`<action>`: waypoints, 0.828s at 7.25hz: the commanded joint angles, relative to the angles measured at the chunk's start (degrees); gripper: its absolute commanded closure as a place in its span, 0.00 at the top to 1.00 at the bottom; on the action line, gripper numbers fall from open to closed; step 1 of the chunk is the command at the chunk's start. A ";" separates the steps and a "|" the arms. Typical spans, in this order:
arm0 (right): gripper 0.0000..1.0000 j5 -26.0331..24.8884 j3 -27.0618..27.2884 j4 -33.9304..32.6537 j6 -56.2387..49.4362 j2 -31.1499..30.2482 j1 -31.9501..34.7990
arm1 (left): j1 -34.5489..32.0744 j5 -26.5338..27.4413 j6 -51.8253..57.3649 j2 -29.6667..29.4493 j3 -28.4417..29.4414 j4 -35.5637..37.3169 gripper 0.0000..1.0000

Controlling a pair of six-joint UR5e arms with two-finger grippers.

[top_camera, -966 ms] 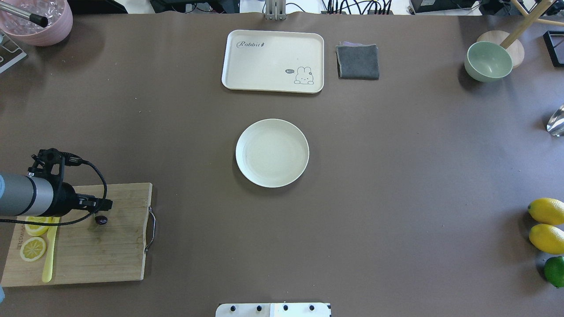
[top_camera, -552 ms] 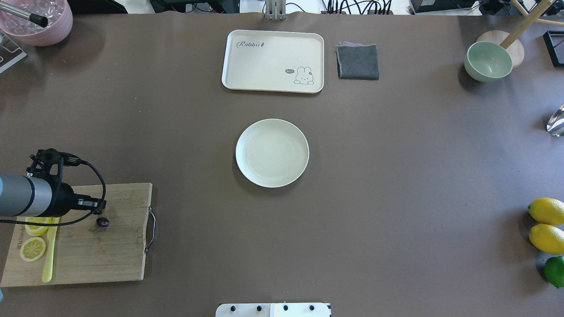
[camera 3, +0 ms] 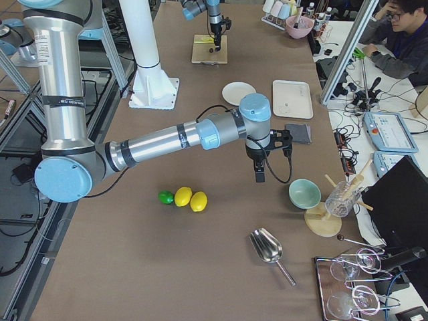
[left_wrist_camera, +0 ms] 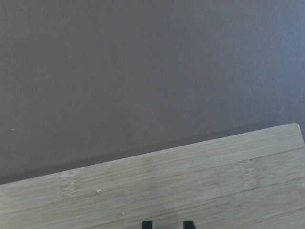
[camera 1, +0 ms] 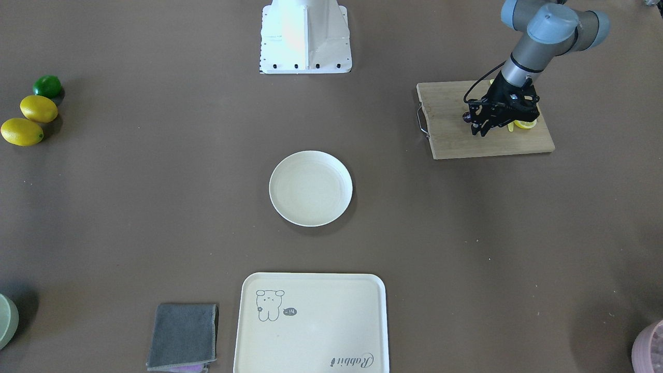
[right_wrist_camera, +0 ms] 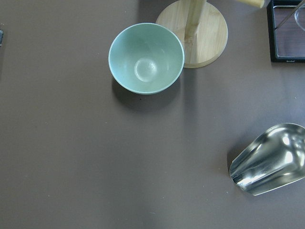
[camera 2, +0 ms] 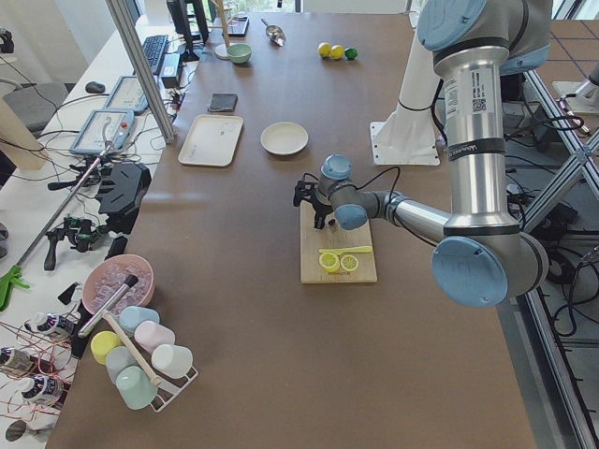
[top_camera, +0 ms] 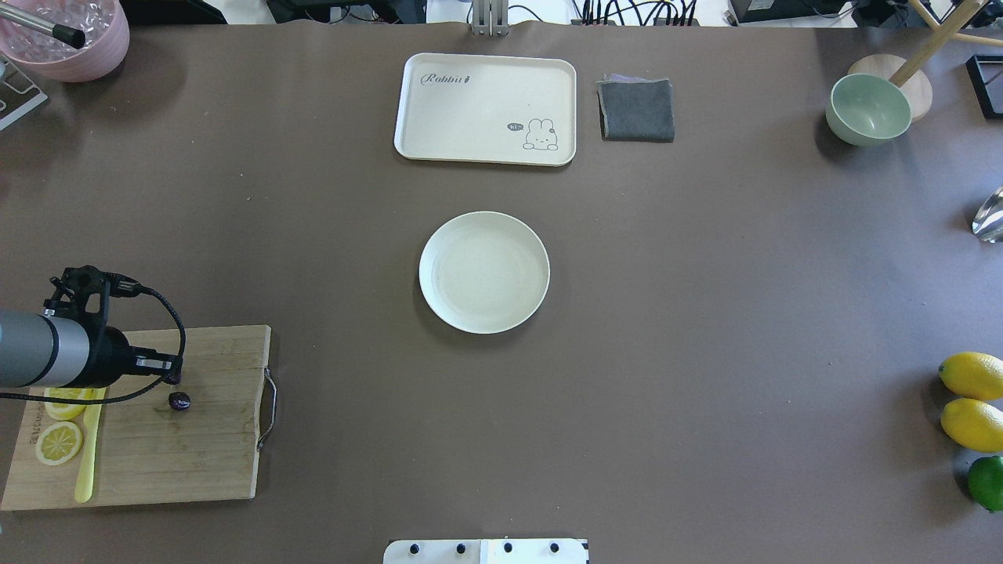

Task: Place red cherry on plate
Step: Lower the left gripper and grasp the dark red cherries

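The red cherry [top_camera: 179, 402] is a tiny dark maroon fruit lying on the wooden cutting board [top_camera: 204, 462] at the near left. My left gripper [top_camera: 171, 370] hovers just beyond it, apart from it. In the left wrist view its two fingertips [left_wrist_camera: 147, 224] stand apart over bare board with nothing between them, and it is closing. From the front, the cherry [camera 1: 467, 117] sits beside the left gripper [camera 1: 481, 130]. The round cream plate [top_camera: 484, 272] is bare at the table's middle. My right gripper [camera 3: 259, 175] shows only in the right side view, near the green bowl; it is open.
Lemon slices [top_camera: 59, 442] and a yellow knife [top_camera: 86, 462] share the board. A rabbit tray [top_camera: 486, 108] and grey cloth [top_camera: 636, 110] lie at the back. Green bowl [top_camera: 868, 108], metal scoop [right_wrist_camera: 269, 164], two lemons [top_camera: 972, 376] and a lime are at the right.
My left gripper has stayed near the left edge of the overhead view. The cherry has shifted slightly toward the near edge of the board.
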 commanded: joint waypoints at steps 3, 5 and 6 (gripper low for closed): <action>1.00 0.09 0.00 0.00 0.00 -0.07 0.00 | -0.08 -0.10 -0.29 0.01 -0.95 0.00 0.08; 1.00 0.00 0.00 0.00 0.00 -0.07 0.00 | -0.52 -0.27 -0.30 -0.34 -2.79 0.00 0.00; 1.00 0.00 0.00 0.00 0.00 -0.07 0.00 | -0.61 -0.54 -0.47 -1.47 -3.06 0.00 0.00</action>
